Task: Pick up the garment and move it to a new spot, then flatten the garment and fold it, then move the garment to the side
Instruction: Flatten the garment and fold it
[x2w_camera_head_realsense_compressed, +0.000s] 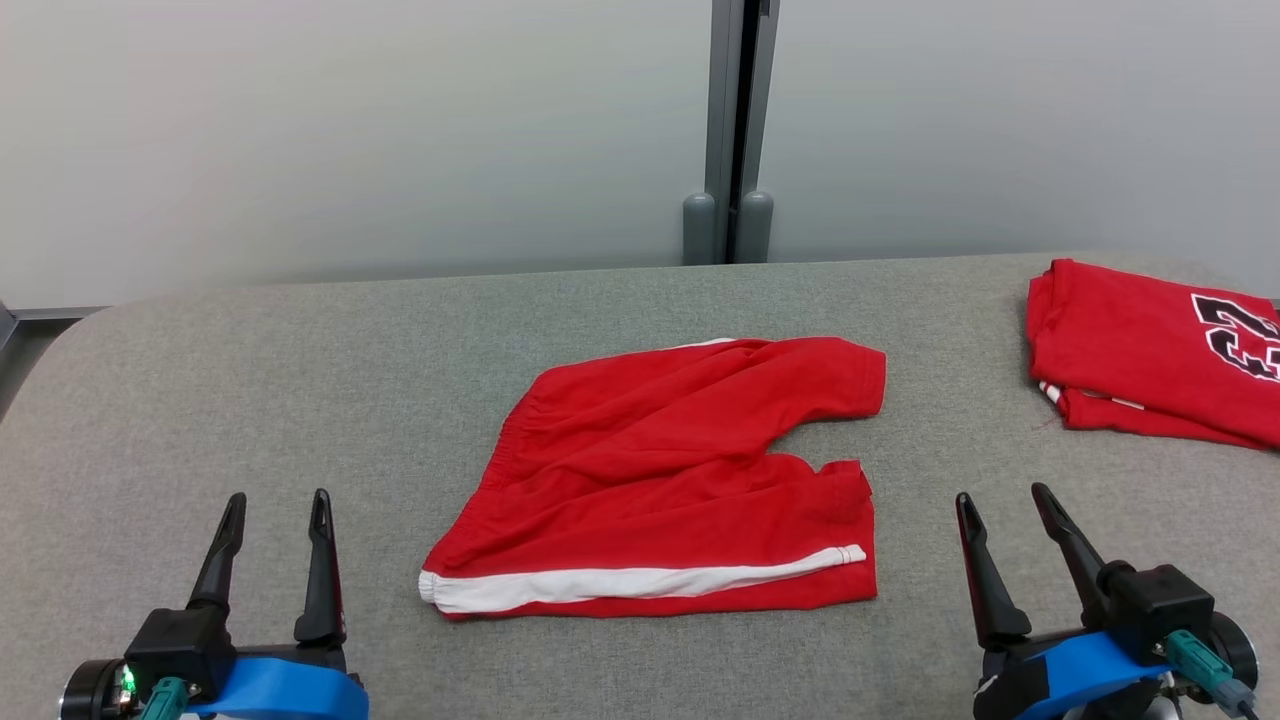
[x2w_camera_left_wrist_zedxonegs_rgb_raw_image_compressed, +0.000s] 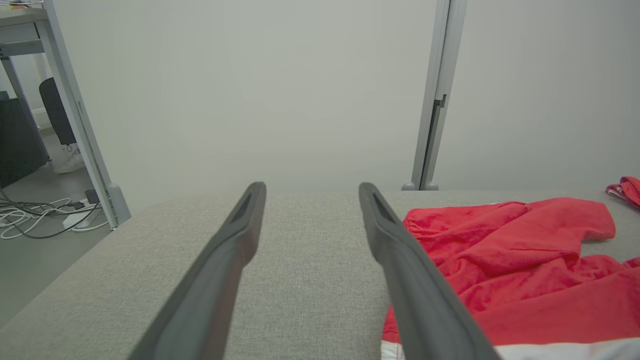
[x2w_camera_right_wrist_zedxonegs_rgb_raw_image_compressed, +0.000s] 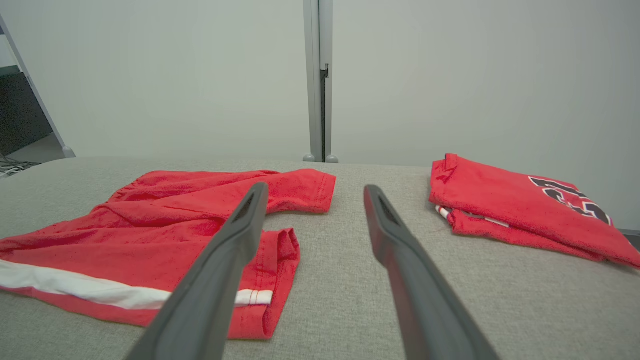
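Head view: the shorts (x2w_camera_head_realsense_compressed: 660, 480) lie roughly flat in the middle of the table (x2w_camera_head_realsense_compressed: 300, 380), waistband left, legs right. The left gripper (x2w_camera_head_realsense_compressed: 278, 496) and right gripper (x2w_camera_head_realsense_compressed: 1001, 492) flank them, fingers apart, holding nothing, likely poised to take both ends. Left wrist view: bare table ahead, shorts just right. Right wrist view: shorts left, a folded jersey (x2w_camera_right_wrist_zedxonegs_rgb_raw_image_compressed: 500, 200) right, crowding that side for setting aside
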